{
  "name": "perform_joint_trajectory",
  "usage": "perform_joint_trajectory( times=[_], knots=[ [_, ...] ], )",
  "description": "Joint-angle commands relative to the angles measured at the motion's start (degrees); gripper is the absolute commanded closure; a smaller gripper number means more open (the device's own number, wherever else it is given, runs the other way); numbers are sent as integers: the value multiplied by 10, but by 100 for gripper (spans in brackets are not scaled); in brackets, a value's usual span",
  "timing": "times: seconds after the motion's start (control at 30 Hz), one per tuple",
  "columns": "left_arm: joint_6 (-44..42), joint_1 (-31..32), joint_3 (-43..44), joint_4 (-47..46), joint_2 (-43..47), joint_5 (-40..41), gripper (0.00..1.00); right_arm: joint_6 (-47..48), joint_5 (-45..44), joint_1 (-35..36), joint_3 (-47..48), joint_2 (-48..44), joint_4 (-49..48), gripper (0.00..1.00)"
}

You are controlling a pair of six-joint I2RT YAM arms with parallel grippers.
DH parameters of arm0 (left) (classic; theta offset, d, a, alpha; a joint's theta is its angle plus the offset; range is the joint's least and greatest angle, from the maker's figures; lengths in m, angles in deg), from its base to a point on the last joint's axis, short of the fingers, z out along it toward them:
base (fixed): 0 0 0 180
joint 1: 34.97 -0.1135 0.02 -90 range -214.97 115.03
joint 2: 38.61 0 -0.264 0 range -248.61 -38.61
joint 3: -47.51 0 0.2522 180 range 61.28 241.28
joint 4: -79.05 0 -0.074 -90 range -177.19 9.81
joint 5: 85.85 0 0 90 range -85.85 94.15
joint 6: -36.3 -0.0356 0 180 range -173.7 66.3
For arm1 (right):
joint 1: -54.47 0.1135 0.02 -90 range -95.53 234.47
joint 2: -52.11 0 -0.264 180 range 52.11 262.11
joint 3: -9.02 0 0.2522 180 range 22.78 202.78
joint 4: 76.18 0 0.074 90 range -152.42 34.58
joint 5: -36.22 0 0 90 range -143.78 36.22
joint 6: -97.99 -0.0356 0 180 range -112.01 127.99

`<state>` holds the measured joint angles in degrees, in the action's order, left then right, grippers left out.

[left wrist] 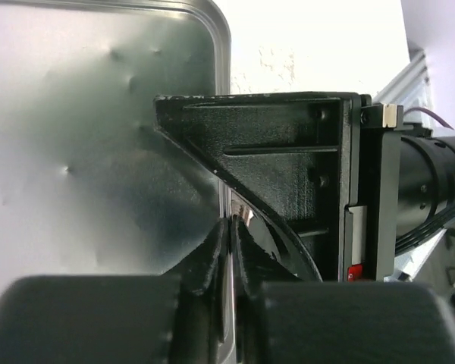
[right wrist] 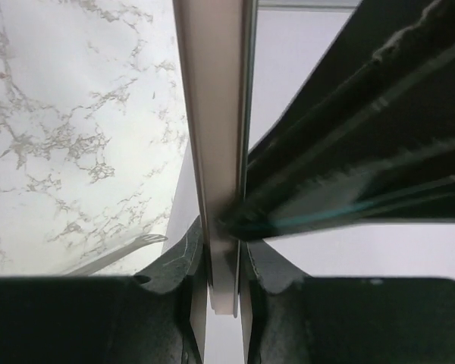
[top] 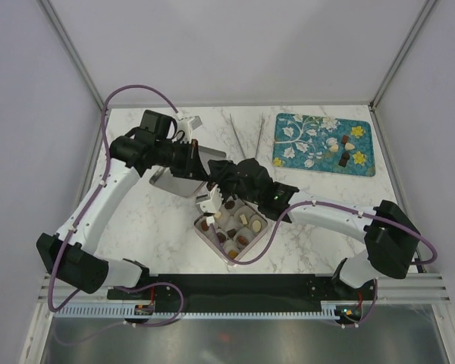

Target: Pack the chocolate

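Note:
Several pieces of chocolate (top: 243, 221) lie in a small open box (top: 203, 235) at the table's middle. More chocolate (top: 343, 150) lies on the teal flowered mat (top: 303, 129) at the back right. A flat metal lid (top: 174, 182) hangs just behind the box. My left gripper (top: 197, 163) is shut on its edge; in the left wrist view the lid (left wrist: 98, 152) fills the left and its rim runs between my left gripper (left wrist: 233, 227). My right gripper (top: 214, 186) pinches the same lid, whose thin edge (right wrist: 216, 136) stands between my right gripper (right wrist: 221, 262).
Metal tongs (top: 246, 136) lie at the back centre, left of the mat, and show as tongs (right wrist: 114, 254) in the right wrist view. The two arms meet closely over the box. Marble table (top: 136, 227) stretches to the left.

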<state>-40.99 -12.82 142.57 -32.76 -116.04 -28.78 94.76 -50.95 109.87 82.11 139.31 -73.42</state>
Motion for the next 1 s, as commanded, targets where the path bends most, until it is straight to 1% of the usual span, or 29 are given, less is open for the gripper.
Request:
perform_joint_trajectory(
  times=[0.0,0.1,0.17,0.2,0.23,0.27,0.3,0.33,0.37,0.4,0.43,0.47,0.5,0.57,0.6,0.63,0.67,0.7,0.73,0.77,0.83,0.9,0.93,0.97],
  knots=[
    [29,0,72,-20,-11,65,81,-21,4,5,-20,-7,-50,100],
    [57,-6,131,-28,-34,106,61,-53,8,9,-38,-20,-72,100],
    [71,-13,188,-30,-47,128,51,-76,3,14,-46,-32,-76,100],
    [77,-24,208,-30,-55,132,43,-89,2,17,-54,-36,-80,100],
    [87,-31,247,-32,-67,135,40,-101,1,18,-58,-49,-81,100],
    [92,-38,264,-34,-73,139,38,-134,-6,25,-62,-56,-82,100],
    [94,-52,281,-35,-77,144,29,-157,-9,28,-73,-65,-87,100],
    [101,-60,310,-35,-86,148,1,-185,-11,30,-77,-87,-88,100],
    [107,-69,320,-35,-88,153,0,-223,-10,33,-78,-98,-83,100],
    [111,-89,327,-35,-90,152,0,-303,-10,32,-79,-111,-78,100],
    [114,-98,335,-36,-91,146,0,-349,-15,32,-80,-135,-77,100],
    [113,-107,335,-37,-90,145,0,-386,-30,33,-84,-148,-79,100],
    [111,-122,331,-37,-87,146,0,-471,-51,32,-87,-160,-78,100],
    [95,-134,311,-38,-75,147,0,-551,-89,32,-88,-194,-73,100],
    [92,-148,301,-40,-70,146,0,-591,-127,32,-84,-203,-51,100],
    [81,-153,277,-41,-63,147,0,-653,-135,32,-77,-221,-27,100],
    [74,-157,265,-42,-55,148,1,-687,-138,32,-65,-228,4,100],
    [62,-161,252,-46,-41,151,1,-720,-137,33,-36,-235,70,100],
    [58,-162,229,-47,-31,160,1,-783,-138,32,-26,-248,95,100],
    [57,-162,217,-48,-23,162,1,-808,-135,32,-19,-255,134,100],
    [57,-164,184,-57,1,159,1,-855,-124,33,-11,-277,158,100],
    [60,-164,161,-72,24,132,2,-941,-128,31,-12,-293,175,100],
    [59,-164,135,-79,32,98,2,-968,-124,31,-15,-310,179,100],
    [60,-164,121,-85,40,82,2,-1029,-123,32,-18,-319,182,100]
  ],
)
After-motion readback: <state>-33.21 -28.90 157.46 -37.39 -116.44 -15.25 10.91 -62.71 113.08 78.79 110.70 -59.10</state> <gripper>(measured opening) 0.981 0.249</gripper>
